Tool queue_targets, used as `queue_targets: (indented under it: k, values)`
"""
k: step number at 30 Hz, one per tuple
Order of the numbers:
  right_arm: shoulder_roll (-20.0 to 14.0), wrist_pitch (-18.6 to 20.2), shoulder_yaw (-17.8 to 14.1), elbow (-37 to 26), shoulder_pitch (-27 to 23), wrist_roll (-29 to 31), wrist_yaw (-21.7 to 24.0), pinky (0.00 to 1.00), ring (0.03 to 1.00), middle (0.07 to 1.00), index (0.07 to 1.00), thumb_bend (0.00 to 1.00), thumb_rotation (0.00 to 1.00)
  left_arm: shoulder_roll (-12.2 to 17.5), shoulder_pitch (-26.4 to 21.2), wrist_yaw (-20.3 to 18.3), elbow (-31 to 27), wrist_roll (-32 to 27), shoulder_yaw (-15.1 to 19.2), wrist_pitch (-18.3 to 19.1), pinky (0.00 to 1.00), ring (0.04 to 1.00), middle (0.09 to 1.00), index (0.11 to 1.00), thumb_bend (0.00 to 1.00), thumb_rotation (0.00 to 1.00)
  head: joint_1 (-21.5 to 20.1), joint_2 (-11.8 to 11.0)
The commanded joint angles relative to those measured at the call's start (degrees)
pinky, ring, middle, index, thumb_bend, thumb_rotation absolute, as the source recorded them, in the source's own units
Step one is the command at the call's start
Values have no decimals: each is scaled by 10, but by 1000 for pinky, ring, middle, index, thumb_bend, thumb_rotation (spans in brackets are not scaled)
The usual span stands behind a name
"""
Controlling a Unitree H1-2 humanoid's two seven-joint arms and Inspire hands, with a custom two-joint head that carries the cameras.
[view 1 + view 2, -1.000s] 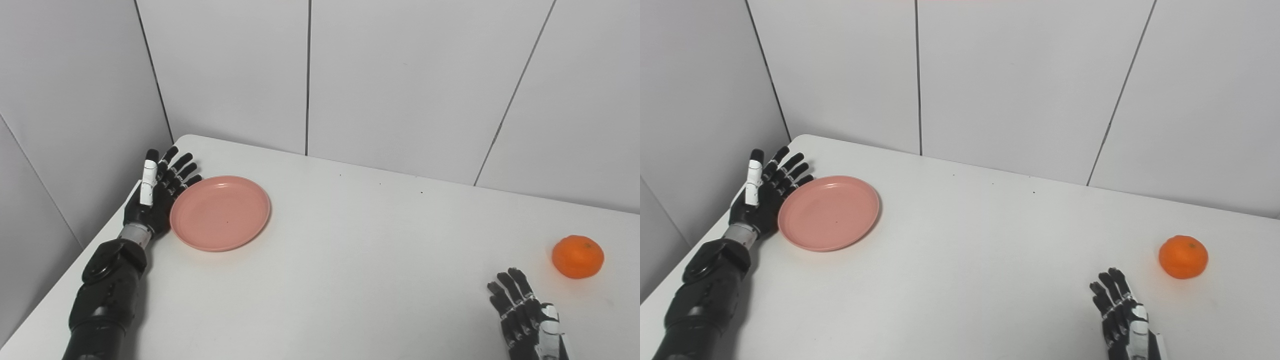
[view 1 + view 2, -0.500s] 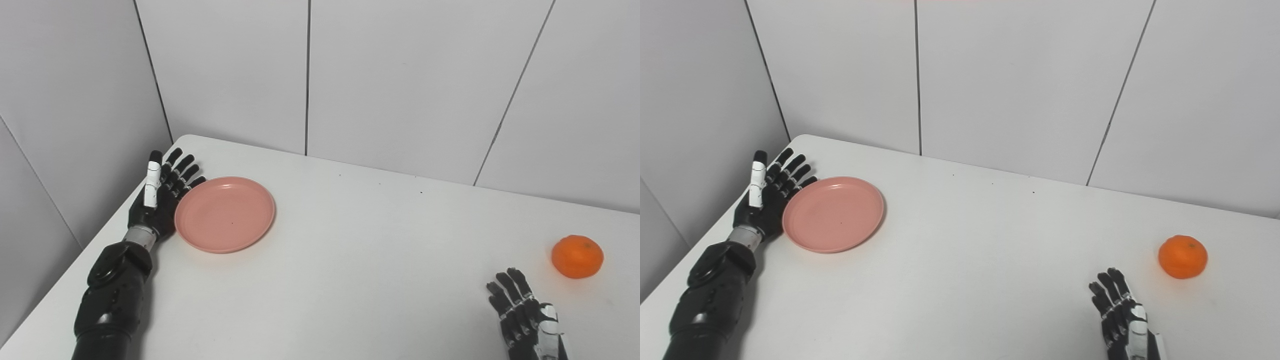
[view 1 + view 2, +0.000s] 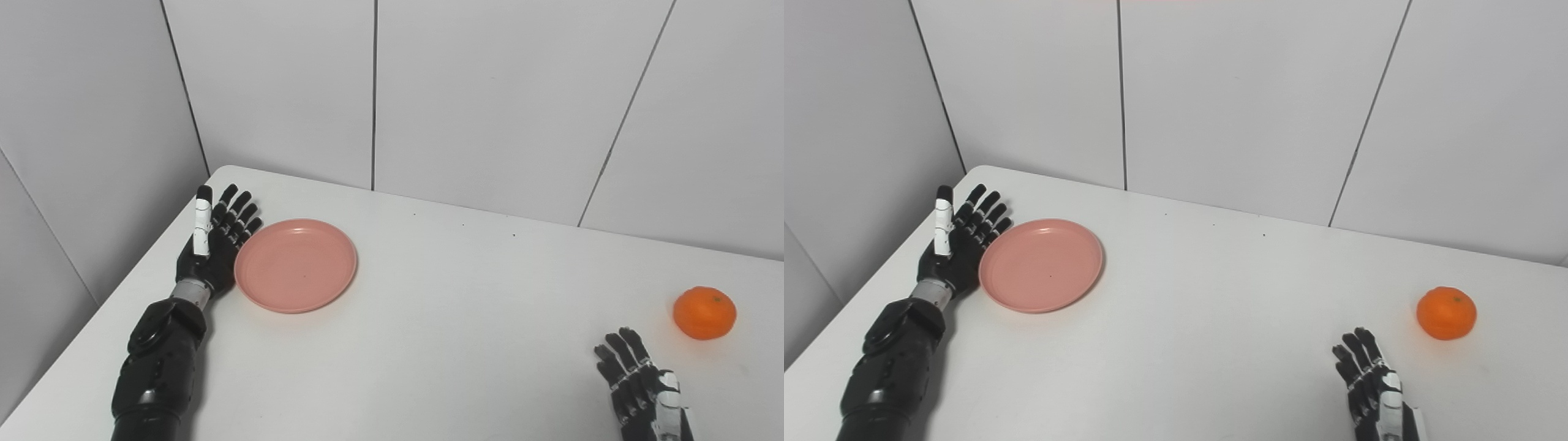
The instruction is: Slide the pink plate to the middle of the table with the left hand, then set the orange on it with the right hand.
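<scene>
The right hand (image 3: 643, 386) is cut off by the bottom edge of the picture, so only its fingers (image 3: 618, 355) and a bit of the palm show. The wrist and arm are out of sight. The lower part of the left arm is cut off at the bottom too. It is hard to see if the left palm sits flat on the bench (image 3: 459, 318) or stands on its edge.

The plate (image 3: 296, 266) lies flat on the bench, at about 9 o'clock from the middle of the bench. The left hand (image 3: 211, 251) is at 9 o'clock from the plate, right against its rim. Its fingers (image 3: 239, 211) are straight and spread apart and point away toward 12 o'clock. They touch or almost touch the rim of the plate, but they do not wrap around it. This hand holds nothing.

The orange (image 3: 704, 313) sits on the bench far over at 3 o'clock, well apart from the plate. The right hand is near it, at about 7 o'clock from the orange, and does not touch it. Its fingers are spread apart and a little bent, and they hold nothing.
</scene>
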Motion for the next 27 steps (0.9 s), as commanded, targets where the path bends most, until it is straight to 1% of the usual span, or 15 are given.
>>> queue_targets:
  k: [1, 3, 6, 8, 12, 13, 16, 20, 23, 27]
  values:
    - [7, -5, 4, 16, 15, 5, 0, 946, 888, 904, 901, 717, 996, -4, -1, 2, -1, -2, -1, -4, 1000, 1000, 992, 1000, 898, 790, 0, 1]
    - [7, -7, 5, 17, 16, 2, 1, 944, 887, 904, 903, 715, 998, -8, 2, 1, -1, 1, -3, -9, 1000, 999, 998, 1000, 897, 789, -1, 1]
    - [7, -5, 6, 15, 16, 2, 1, 942, 885, 901, 904, 729, 992, -19, 11, 20, -35, 4, -7, 6, 1000, 990, 986, 1000, 870, 812, 0, 2]
    - [7, -4, 7, 13, 17, 3, 2, 947, 888, 904, 905, 730, 986, -20, 15, 26, -46, 5, -10, 12, 1000, 991, 982, 1000, 867, 817, -1, 2]
    - [8, -1, 7, 11, 16, 4, 1, 945, 887, 905, 906, 730, 979, -18, 20, 23, -49, 6, -17, 13, 1000, 996, 981, 1000, 878, 819, -3, 2]
    - [7, 1, 8, 10, 16, 3, 0, 944, 886, 905, 906, 730, 980, -16, 20, 17, -41, 4, -17, 9, 999, 997, 982, 1000, 883, 817, -2, 1]
    - [6, 3, 8, 7, 17, 0, -2, 945, 888, 904, 905, 728, 978, -17, 20, 14, -35, 3, -18, 6, 965, 984, 959, 1000, 898, 795, -2, 1]
    - [7, -1, 8, 9, 17, -2, -2, 941, 885, 902, 903, 726, 975, -24, 27, 25, -56, 7, -22, 11, 972, 984, 940, 1000, 904, 789, -2, 2]
    - [8, 1, 8, 8, 18, 1, -2, 943, 885, 902, 901, 730, 967, -31, 32, 36, -82, 4, -25, 28, 985, 988, 934, 1000, 916, 777, -2, 3]
    - [7, 0, 9, 8, 17, -5, -4, 937, 882, 898, 900, 739, 974, -38, 39, 46, -96, 9, -32, 24, 972, 984, 928, 1000, 896, 799, -3, 3]
